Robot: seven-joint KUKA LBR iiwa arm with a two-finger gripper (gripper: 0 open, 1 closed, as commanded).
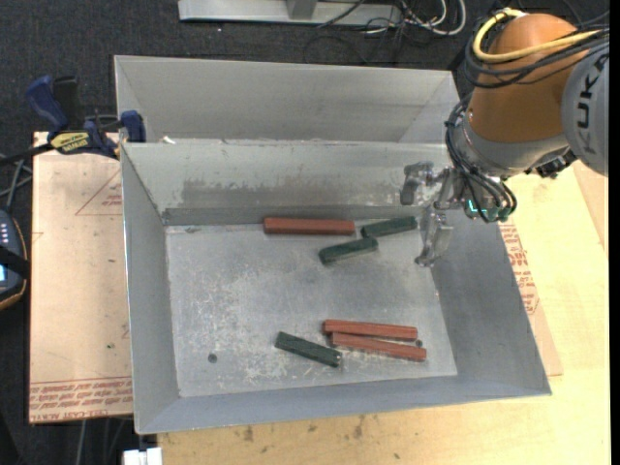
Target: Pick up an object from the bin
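Entry: bin pick, approach step, nothing lifted yet. Gripper (427,256) hangs low inside the grey bin (291,168). Nearest thing: dark green bar (389,228), just beside the gripper on the side away from the arm; second green bar (349,251) and red-brown bar (310,226) beyond it. Fingers: spread or pressed together, cannot tell; nothing seen between them. Next move, likely: shift over the nearest bar, straddle it, close

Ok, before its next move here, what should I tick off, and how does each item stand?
1. Gripper inside the bin: ok.
2. Target nearby, a dark green stick just to the view's left of it: ok.
3. Gripper centred over that stick: not ok, it sits off the stick's right end.
4. Stick apart from the second green stick: cannot tell.
5. Clearance from the bin's right wall: cannot tell.
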